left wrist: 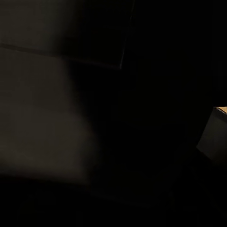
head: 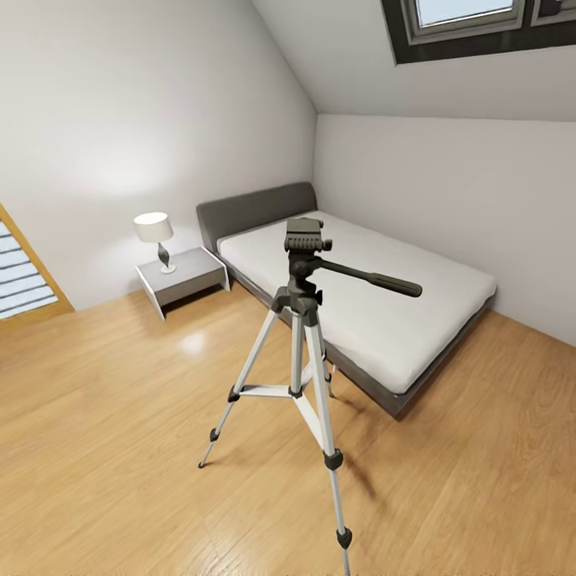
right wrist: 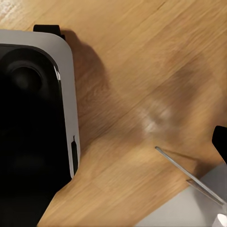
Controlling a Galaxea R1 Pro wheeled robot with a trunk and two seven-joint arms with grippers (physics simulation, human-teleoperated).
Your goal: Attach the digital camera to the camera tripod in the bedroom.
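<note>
One tripod point(head: 304, 344) stands on the wood floor point(head: 104, 448) beside the bed point(head: 376, 304), its head bare. I judge the approach step: fetching the camera comes next. Neither hand's state can be told.

camera tripod point(head: 302, 320) front foot cropped, skylight point(head: 472, 24) cropped
</note>
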